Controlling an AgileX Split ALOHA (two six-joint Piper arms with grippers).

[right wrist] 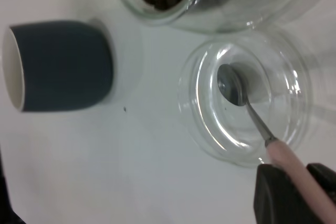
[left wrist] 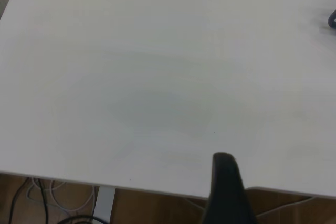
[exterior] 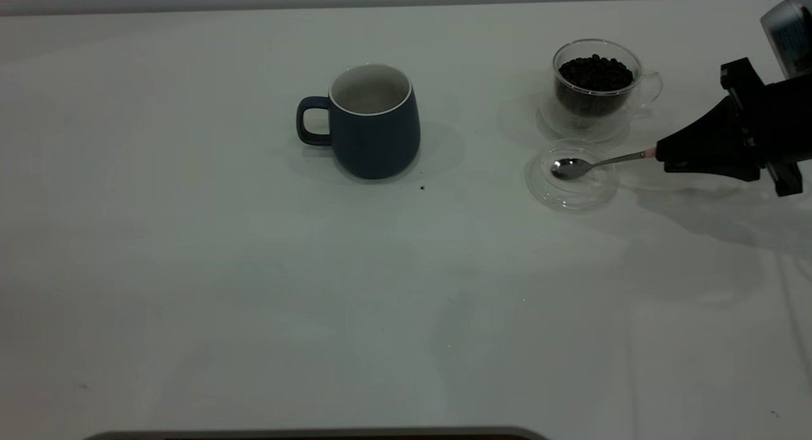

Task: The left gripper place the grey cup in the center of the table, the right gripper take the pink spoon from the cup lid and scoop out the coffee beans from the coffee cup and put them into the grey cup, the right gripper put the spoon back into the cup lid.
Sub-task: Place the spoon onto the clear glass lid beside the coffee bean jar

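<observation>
The grey cup (exterior: 374,126) stands upright near the middle of the table (exterior: 190,269), handle to the left, and looks empty; it also shows in the right wrist view (right wrist: 63,66). The coffee cup (exterior: 596,88) at the back right holds coffee beans (exterior: 595,72). The cup lid (exterior: 574,202) lies just in front of it. My right gripper (exterior: 663,153) is shut on the pink handle of the pink spoon (right wrist: 289,158). The spoon's metal bowl (exterior: 571,167) rests inside the lid (right wrist: 199,124). My left gripper (left wrist: 227,192) is over the table's edge, out of the exterior view.
A small dark speck (exterior: 422,187) lies on the table just in front of the grey cup. The right arm's black body (exterior: 748,135) reaches in from the right edge. Cables and a table leg (left wrist: 105,203) show below the table edge.
</observation>
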